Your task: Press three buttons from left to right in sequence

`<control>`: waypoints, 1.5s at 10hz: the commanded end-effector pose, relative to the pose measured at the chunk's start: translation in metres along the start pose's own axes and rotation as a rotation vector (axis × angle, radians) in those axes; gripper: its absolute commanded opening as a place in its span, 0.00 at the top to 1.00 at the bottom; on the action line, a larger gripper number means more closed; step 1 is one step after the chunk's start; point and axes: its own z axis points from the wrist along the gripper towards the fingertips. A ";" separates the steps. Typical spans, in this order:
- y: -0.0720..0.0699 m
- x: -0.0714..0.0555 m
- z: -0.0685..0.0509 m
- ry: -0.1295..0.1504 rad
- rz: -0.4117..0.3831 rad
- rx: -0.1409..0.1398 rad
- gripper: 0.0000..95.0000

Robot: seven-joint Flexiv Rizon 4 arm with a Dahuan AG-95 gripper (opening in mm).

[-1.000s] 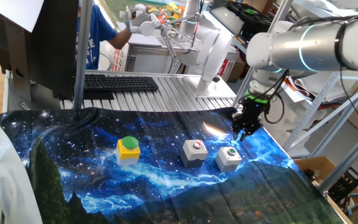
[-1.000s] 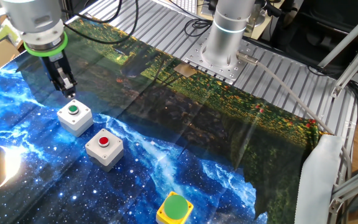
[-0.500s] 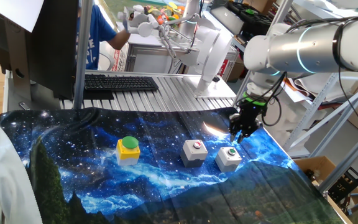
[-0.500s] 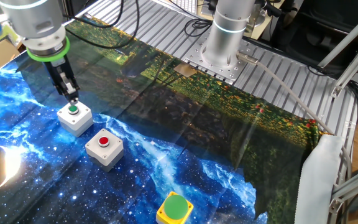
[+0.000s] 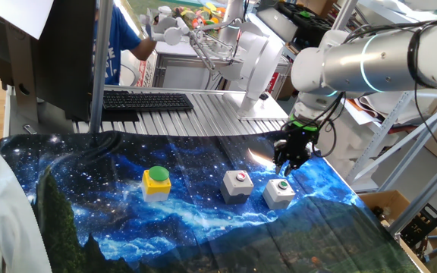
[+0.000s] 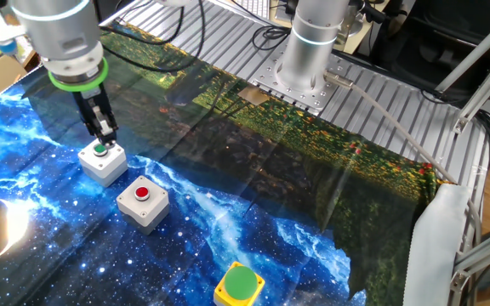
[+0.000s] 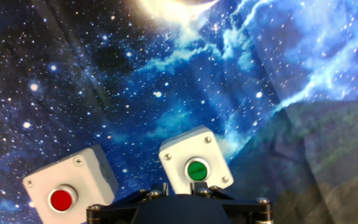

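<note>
Buttons sit in one row on the starry cloth. Green-dome box (image 5: 156, 182) lies far left of the red-button box (image 5: 237, 184); green-button box (image 5: 279, 192) just right. Gripper (image 5: 288, 161) hovers over this last box, seemingly unpressed; jaws nearly closed.

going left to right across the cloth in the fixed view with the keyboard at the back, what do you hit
yellow box with the green dome cap → grey box with the red button → grey box with the green button, with the tool hanging just above it.
</note>
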 end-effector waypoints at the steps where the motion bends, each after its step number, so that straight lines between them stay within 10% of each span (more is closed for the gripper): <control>1: 0.001 -0.009 -0.003 0.017 -0.059 -0.004 0.80; 3: 0.001 -0.011 -0.004 -0.003 -0.154 0.040 0.80; 9: -0.001 -0.013 -0.002 -0.008 -0.393 0.038 0.80; 15: -0.001 -0.013 -0.002 -0.047 -0.701 -0.019 0.80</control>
